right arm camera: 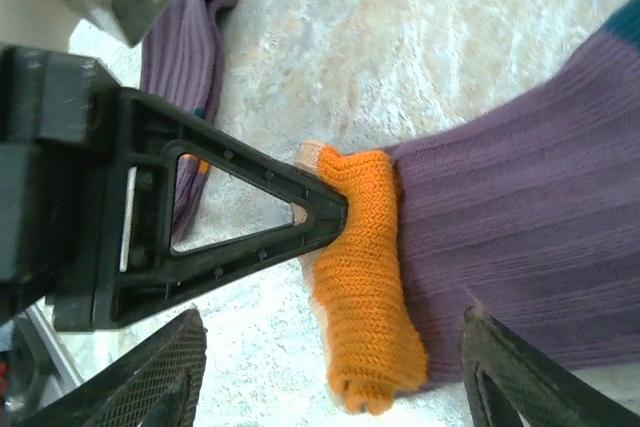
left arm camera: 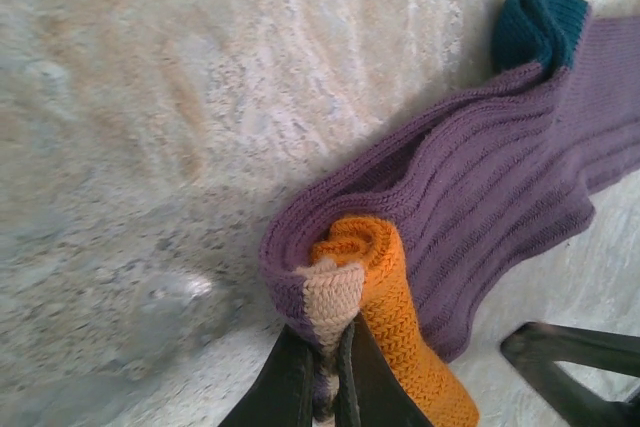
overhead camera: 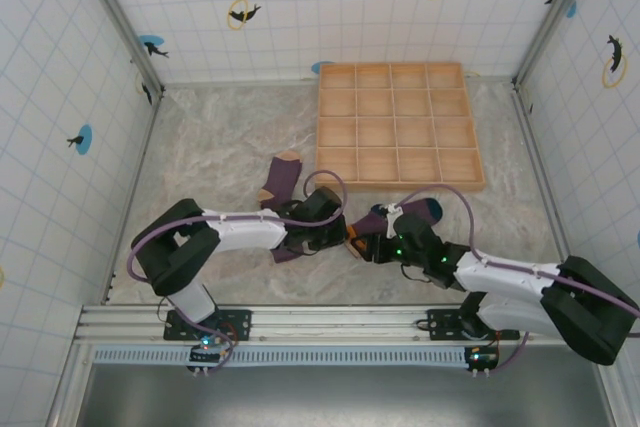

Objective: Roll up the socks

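Though its orange cuff sat curled in a first tight turn, the near sock [left arm camera: 480, 197] lay mostly flat on the bench [overhead camera: 220, 137] between the arms — the roll barely begun. The left hand [left arm camera: 325, 347] was clamped shut on that curl; the right hand [right arm camera: 332, 327] stood open astride it, holding nothing. The other sock [overhead camera: 280, 179] lay unrolled, partly under the left arm — awkward to reach, I'd guess. A wooden tray [overhead camera: 400, 183] sat behind.

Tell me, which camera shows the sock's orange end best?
The right wrist view: the orange end sits large, close and sharp. The left wrist view shows it curled, pinched by the left claw; from the top it is a tiny speck.
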